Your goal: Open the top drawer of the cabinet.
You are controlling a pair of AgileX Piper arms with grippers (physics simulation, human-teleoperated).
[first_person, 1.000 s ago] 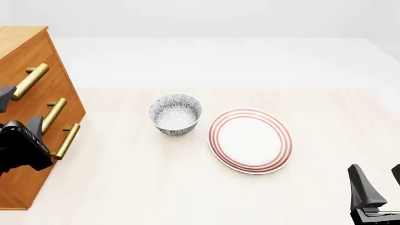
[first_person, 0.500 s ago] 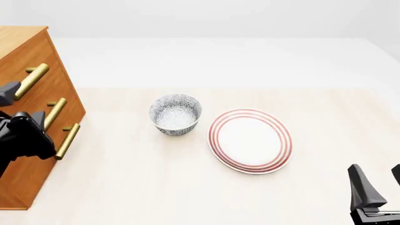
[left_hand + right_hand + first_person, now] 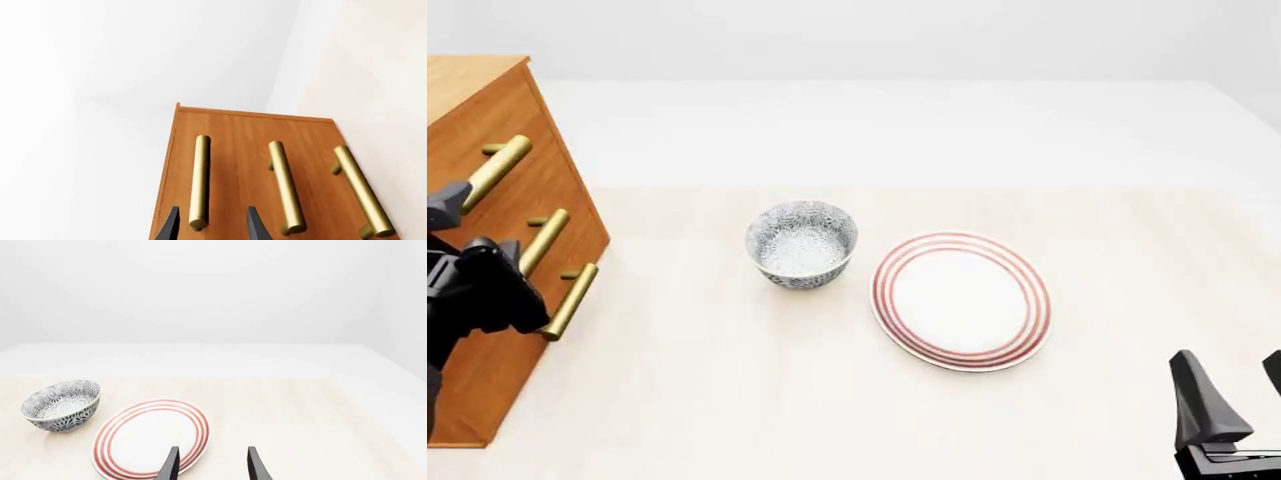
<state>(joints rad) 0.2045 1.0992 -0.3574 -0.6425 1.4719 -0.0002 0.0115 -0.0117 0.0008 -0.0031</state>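
Cabinet (image 3: 487, 110) is a warm orange-brown wood grain, and all three handles (image 3: 285, 186) are shiny gold bars. Bowl (image 3: 802, 243) has a busy dark blue-grey and white leafy print inside and out. Plate (image 3: 961, 300) is plain white in the middle with red rings round the rim. Surface (image 3: 761, 400) is pale cream wood. Fingers (image 3: 168, 467) on both arms are black, backdrop is plain white.

Pale wood counter (image 3: 761, 400) bears the cabinet (image 3: 507, 230) at 9 o'clock, patterned bowl (image 3: 802, 243) at centre, red-ringed plate (image 3: 961, 300) at 3 o'clock beside it.
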